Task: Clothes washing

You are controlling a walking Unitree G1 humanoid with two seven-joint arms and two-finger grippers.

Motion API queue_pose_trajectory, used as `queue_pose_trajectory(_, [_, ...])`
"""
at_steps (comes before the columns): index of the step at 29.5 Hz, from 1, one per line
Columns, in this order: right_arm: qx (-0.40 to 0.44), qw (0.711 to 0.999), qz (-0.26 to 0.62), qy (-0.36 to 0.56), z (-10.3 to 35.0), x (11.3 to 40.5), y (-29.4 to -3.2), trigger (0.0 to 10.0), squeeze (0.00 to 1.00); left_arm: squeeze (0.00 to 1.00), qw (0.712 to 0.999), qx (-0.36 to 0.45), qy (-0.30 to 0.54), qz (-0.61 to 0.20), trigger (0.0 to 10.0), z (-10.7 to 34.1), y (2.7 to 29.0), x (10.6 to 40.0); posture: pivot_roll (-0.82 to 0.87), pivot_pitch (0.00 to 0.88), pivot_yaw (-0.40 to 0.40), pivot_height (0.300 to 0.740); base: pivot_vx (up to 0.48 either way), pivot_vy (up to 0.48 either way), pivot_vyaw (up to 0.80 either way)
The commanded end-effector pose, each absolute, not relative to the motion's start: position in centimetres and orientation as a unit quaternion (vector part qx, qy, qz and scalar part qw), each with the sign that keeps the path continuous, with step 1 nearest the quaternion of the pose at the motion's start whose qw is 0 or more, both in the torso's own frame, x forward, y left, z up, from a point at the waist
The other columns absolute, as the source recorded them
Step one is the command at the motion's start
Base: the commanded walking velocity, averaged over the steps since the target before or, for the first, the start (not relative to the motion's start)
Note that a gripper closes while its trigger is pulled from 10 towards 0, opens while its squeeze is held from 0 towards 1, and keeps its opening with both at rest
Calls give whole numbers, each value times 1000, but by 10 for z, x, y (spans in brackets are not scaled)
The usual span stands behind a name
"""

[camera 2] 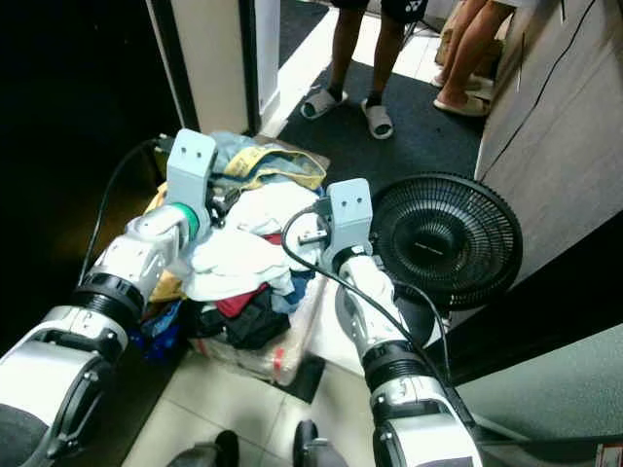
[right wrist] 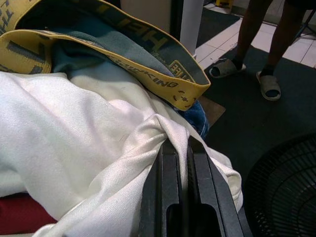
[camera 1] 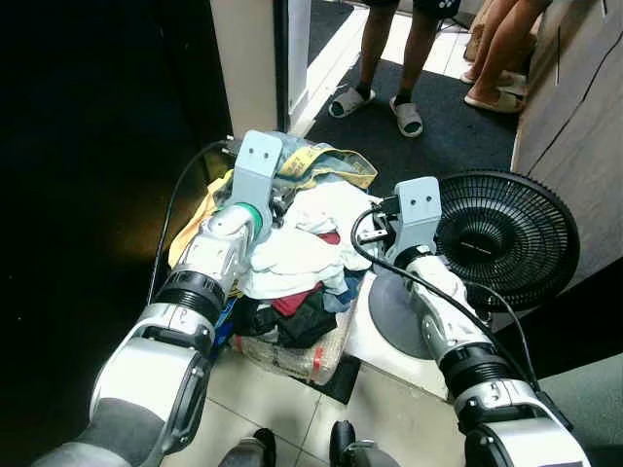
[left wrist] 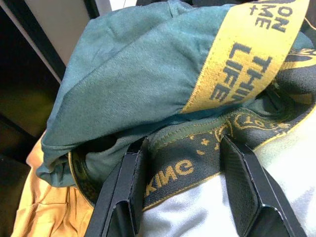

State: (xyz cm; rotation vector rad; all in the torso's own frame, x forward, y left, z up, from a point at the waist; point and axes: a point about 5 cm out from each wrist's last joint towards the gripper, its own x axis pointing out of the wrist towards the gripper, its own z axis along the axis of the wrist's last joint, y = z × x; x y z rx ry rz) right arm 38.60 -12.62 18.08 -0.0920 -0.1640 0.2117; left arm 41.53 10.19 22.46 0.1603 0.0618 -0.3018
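Jaws of the right gripper are pinched nearly closed on a fold of the white garment. Jaws of the left gripper stand wide apart, the fingers straddling the dark waistband of the teal garment with yellow lettered band. Both grippers are at the laundry pile, which is heaped on a plastic-wrapped package on the tiled floor beside a black fan. A person's sandalled feet stand on the dark mat beyond the pile.
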Motion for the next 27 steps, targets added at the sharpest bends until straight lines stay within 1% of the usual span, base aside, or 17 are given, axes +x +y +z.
queue_pose_trajectory(1, [-45,991,104,-64,168,383,-128,10000,0,0,983,80,44,-162,4745,218,101,415,86,291,59,740,0,0,0])
queue_pose_trajectory(3, [-45,991,105,-62,167,383,-127,10000,0,0,985,50,29,-164,0,225,100,415,90,286,56,740,0,0,0])
queue_pose_trajectory(7, [-44,991,106,-62,166,384,-127,10000,0,0,988,12,22,-155,0,230,99,415,92,282,55,740,0,0,0])
queue_pose_trajectory(9, [-43,991,107,-62,167,384,-125,10000,0,0,987,-88,35,-126,0,235,102,417,93,279,56,740,0,0,0])
queue_pose_trajectory(10, [-42,991,107,-62,167,384,-125,10000,0,0,985,-142,50,-87,0,237,109,419,94,277,55,740,0,0,0])
queue_pose_trajectory(11, [-42,991,107,-62,167,384,-125,10000,0,0,985,-142,50,-87,0,237,109,419,94,277,55,740,0,0,0])
queue_pose_trajectory(12, [-42,991,107,-63,167,384,-124,10000,0,0,981,-173,61,-62,5843,237,113,420,94,277,55,740,0,0,0])
queue_pose_trajectory(13, [-41,991,107,-63,167,384,-124,10000,0,0,983,-173,64,-23,10000,238,123,422,93,276,54,740,0,0,0])
queue_pose_trajectory(14, [-40,991,107,-63,167,384,-124,10000,0,0,984,-166,68,17,10000,239,134,423,95,274,55,740,0,0,0])
queue_pose_trajectory(15, [-40,991,107,-63,167,384,-124,10000,0,0,984,-166,68,17,10000,239,134,423,95,274,55,740,0,0,0])
queue_pose_trajectory(16, [-40,991,107,-64,167,384,-124,10000,0,0,984,-157,68,43,10000,240,142,423,96,273,55,740,0,0,0])
queue_pose_trajectory(17, [-40,991,107,-64,167,384,-124,10000,0,0,984,-157,68,43,10000,240,142,423,96,273,55,740,0,0,0])
queue_pose_trajectory(18, [-39,991,108,-64,167,384,-124,10000,0,0,984,-158,59,55,10000,245,150,424,94,272,55,740,0,0,0])
queue_pose_trajectory(20, [-39,991,108,-64,166,384,-124,10000,0,0,986,-155,43,50,10000,253,153,424,94,271,57,740,0,0,0])
queue_pose_trajectory(21, [-38,991,107,-64,165,383,-124,10000,0,0,990,-133,22,34,10000,259,152,424,95,271,57,740,0,0,0])
queue_pose_trajectory(23, [-37,991,107,-64,164,382,-124,10000,0,0,996,-85,-1,-3,10000,264,144,422,95,270,58,740,0,0,0])
queue_pose_trajectory(27, [-36,992,107,-64,163,382,-124,10000,0,0,997,-65,-8,-36,10000,261,134,419,93,272,59,740,0,0,0])
